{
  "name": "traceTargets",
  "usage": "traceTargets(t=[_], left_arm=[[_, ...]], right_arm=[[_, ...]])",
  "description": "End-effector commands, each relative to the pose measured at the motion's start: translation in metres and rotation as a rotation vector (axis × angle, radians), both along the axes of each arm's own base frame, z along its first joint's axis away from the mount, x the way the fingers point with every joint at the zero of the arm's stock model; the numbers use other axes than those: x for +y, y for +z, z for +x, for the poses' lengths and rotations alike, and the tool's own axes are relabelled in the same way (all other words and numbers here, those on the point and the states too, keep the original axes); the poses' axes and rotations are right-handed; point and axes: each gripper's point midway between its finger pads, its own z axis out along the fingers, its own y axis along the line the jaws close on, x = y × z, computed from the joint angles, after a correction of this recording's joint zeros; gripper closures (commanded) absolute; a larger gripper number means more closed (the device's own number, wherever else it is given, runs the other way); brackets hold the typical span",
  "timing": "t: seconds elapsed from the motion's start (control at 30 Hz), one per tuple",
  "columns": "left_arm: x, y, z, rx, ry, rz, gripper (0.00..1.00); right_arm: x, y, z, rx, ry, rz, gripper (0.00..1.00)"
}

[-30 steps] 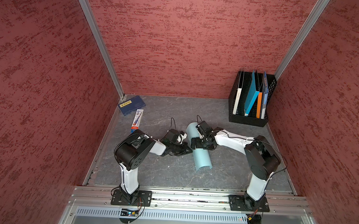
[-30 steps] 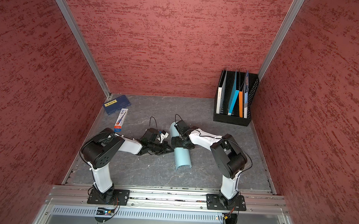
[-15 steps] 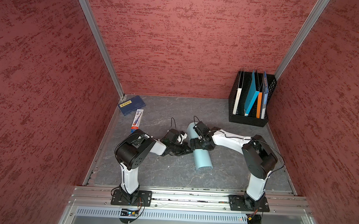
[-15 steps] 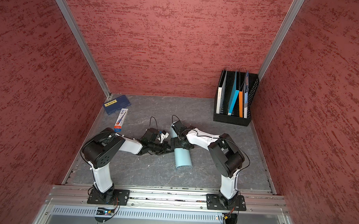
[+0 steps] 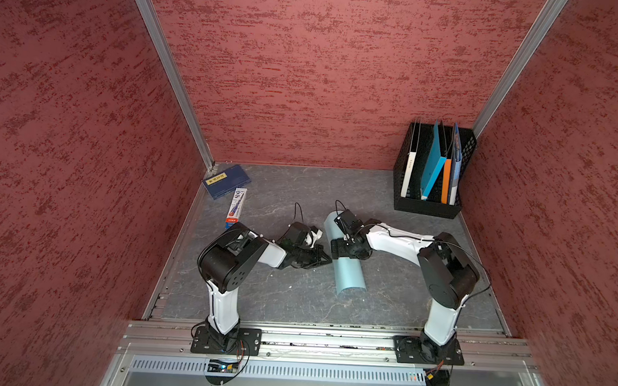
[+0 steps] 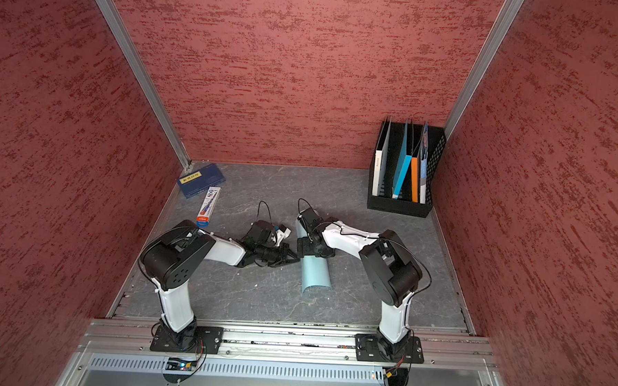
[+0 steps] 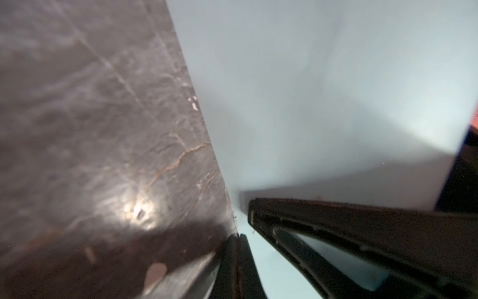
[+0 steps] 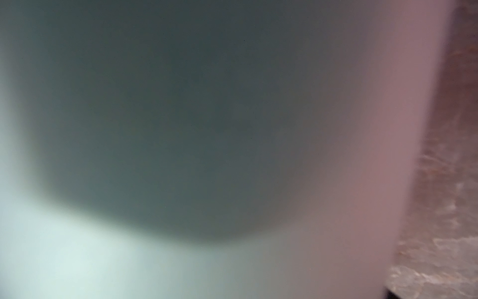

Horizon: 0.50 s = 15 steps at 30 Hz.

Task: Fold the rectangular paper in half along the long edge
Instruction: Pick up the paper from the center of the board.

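Shut left jaws seemingly pinch the one curled rectangular paper; right jaws' state unclear

Top views sharp; right wrist cam v. blurry.

The white-and-black left robot arm reaches low toward the centre, its black parallel-jaw left gripper slanting down with its jaws pressed together. The matching right arm stretches inward, wrist bent downward, its right gripper just beside the left one's tip; its jaw spacing is unclear
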Motion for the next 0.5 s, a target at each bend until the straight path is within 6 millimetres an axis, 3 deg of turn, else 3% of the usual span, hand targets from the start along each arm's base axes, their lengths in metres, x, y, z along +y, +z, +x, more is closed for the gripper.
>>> traceTargets(t=[0.0,0.2,0.47], left_arm=[[0.011,-0.026,-0.007,0.068,0.019,0.077,1.00],[0.011,-0.028,-0.008,0.073,0.018,0.081,1.00],[0.011,-0.026,-0.008,0.069,0.019,0.077,1.00]], right_arm=[[0.000,-0.012,-0.023,0.107,-0.001,0.028,0.11],[0.005,-0.006,-0.025,0.108,0.006,0.063,0.16],[-0.005,-0.001,-0.022,0.095,-0.005,0.065,0.18]])
